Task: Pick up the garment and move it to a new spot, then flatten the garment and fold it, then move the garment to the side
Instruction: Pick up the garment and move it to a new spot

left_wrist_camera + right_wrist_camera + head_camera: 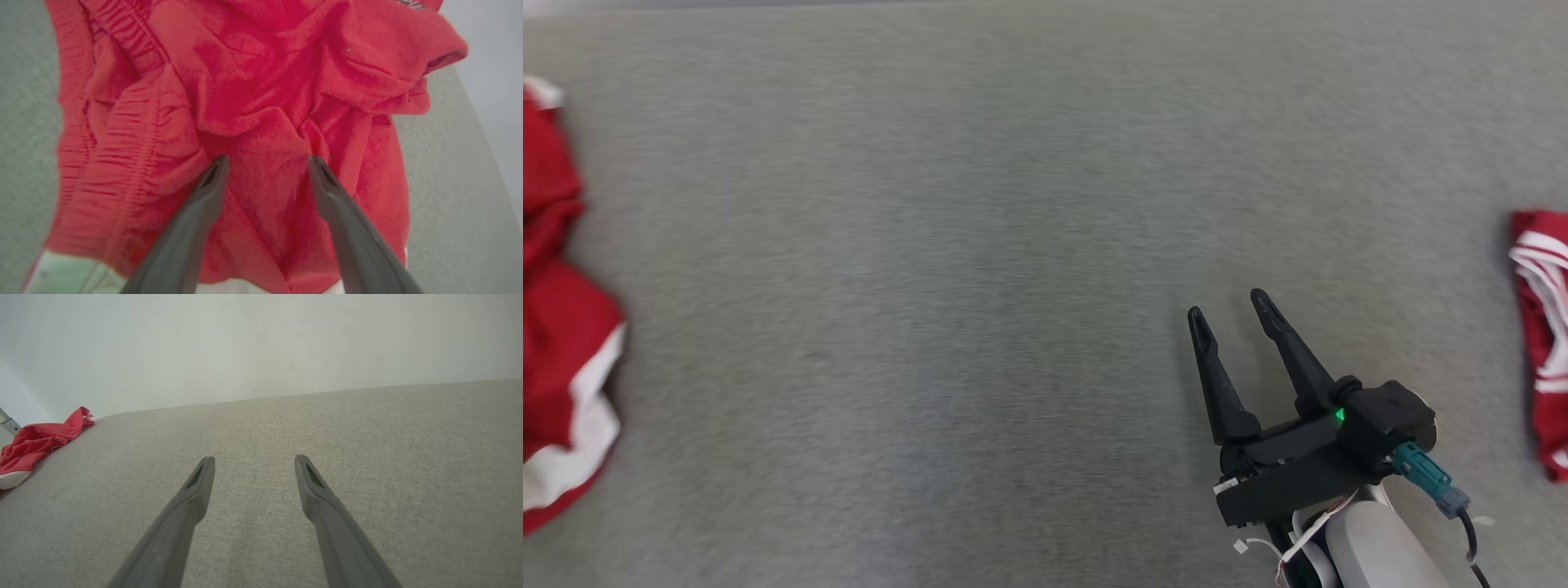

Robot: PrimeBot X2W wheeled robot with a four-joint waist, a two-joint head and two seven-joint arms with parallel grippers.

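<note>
The garment [556, 327] is a crumpled red piece with white trim, lying at the left edge of the grey cloth surface in the head view. Seen up close in the left wrist view, the garment [261, 81] shows a ribbed waistband and deep folds. My left gripper [268, 159] hangs open right over it, with a ridge of red cloth between the two fingertips; whether they touch it I cannot tell. My right gripper [1227, 305] stands open above bare surface at the lower right, holding nothing. In the right wrist view the right gripper [254, 458] is open, and the garment [36, 443] lies far left.
A second red garment with white stripes [1543, 327] lies at the right edge of the head view. The grey fabric surface [980, 245] stretches wide between the two. A pale wall [261, 343] rises behind the surface's far edge.
</note>
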